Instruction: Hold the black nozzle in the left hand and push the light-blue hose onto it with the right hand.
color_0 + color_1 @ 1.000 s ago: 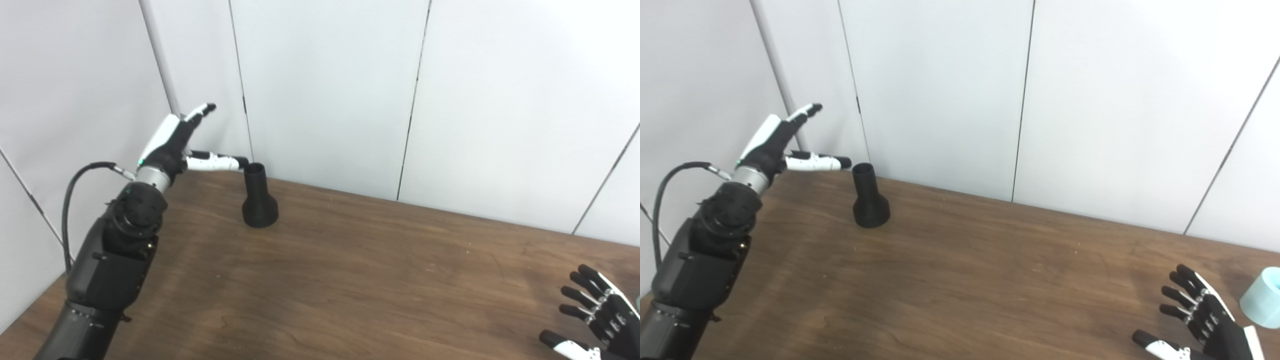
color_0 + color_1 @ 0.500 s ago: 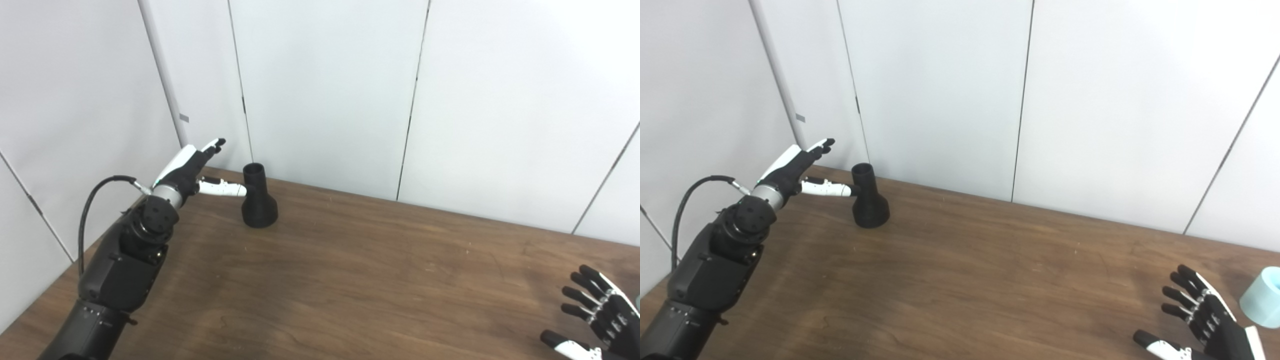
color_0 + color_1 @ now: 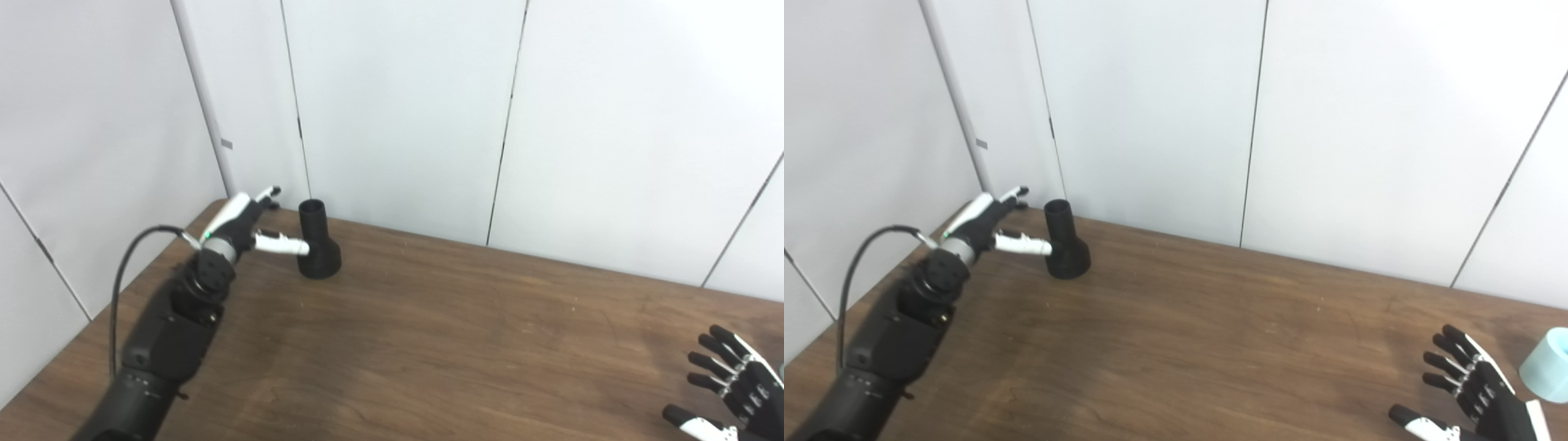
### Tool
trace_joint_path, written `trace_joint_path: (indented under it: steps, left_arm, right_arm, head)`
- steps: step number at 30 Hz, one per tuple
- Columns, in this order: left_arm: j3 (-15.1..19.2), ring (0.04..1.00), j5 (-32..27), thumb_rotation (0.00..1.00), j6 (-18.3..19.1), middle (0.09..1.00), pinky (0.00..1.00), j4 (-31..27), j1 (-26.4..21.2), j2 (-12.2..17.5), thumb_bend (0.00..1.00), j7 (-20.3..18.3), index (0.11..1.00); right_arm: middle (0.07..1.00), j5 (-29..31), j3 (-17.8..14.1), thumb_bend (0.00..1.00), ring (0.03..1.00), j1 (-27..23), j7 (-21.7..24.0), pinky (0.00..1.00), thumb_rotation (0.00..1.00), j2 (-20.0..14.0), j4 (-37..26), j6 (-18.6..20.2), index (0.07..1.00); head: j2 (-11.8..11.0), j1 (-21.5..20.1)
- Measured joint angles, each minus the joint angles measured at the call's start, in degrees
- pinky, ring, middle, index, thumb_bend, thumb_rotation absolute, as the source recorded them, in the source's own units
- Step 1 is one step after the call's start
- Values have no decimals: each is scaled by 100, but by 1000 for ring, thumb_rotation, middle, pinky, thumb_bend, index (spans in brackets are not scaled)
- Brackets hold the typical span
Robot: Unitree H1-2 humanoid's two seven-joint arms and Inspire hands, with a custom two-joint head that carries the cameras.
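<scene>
The black nozzle (image 3: 317, 244) stands upright on its wide base at the far left of the wooden table (image 3: 429, 331). My left hand (image 3: 248, 222) is open just left of the nozzle, thumb reaching to its lower neck, fingers spread behind. My right hand (image 3: 732, 392) is open, fingers spread, low at the table's right front. The light-blue hose (image 3: 1545, 364) shows only in the right eye view, a short cylinder standing upright at the right edge, just right of my right hand (image 3: 1470, 392).
White wall panels (image 3: 398, 110) rise right behind the nozzle and along the table's left side. A black cable (image 3: 125, 288) loops beside my left forearm.
My left hand has dropped; its thumb now reaches the nozzle's neck. The right hand, nozzle and hose have not moved.
</scene>
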Motion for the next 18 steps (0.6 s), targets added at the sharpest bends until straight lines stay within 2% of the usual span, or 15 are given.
trace_joint_path:
  steps: [4,18]
  left_arm:
    - [-75,972,-3,320,-36,876,1000,36,27,-150,992,40,962]
    - [-168,994,-62,285,-460,892,1000,738,7,-146,969,433,918]
  right_arm:
    - [854,11,0,710,795,3,8,710,58,-2,0,-1,859]
    - [846,-5,-17,725,783,57,2,704,79,-15,-60,8,853]
  head:
    - [35,9]
    - [79,-79]
